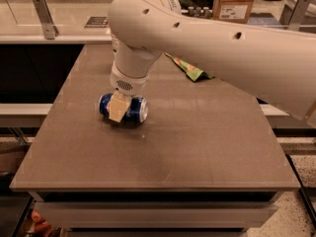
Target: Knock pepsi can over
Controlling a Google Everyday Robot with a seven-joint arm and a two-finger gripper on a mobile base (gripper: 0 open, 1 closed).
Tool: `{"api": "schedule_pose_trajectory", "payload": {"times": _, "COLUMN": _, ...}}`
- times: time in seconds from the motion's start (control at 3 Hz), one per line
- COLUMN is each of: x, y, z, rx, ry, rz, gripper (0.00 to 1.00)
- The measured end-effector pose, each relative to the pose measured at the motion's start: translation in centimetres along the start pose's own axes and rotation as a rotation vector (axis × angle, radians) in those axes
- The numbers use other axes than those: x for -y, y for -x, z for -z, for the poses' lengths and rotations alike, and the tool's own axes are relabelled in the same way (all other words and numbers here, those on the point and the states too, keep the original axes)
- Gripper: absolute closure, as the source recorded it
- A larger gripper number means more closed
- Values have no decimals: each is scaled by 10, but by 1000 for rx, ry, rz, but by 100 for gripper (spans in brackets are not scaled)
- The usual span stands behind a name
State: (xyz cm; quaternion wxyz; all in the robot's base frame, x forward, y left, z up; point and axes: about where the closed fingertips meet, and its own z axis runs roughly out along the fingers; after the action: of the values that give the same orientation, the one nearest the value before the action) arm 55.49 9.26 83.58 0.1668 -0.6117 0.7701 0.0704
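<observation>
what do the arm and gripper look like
The arm is a thick, smooth white tube with small dark holes and a dotted grille at the wrist. The tan gripper sits at the pepsi can.
</observation>
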Motion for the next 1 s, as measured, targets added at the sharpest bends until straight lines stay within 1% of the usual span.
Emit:
{"api": "schedule_pose_trajectory", "payload": {"times": 0.67, "x": -2, "y": 0, "z": 0, "rx": -1, "ry": 0, "rz": 3, "gripper": 12}}
{"api": "schedule_pose_trajectory", "payload": {"times": 1.0, "x": -2, "y": 0, "z": 1, "rx": -1, "ry": 0, "rz": 4, "gripper": 0}}
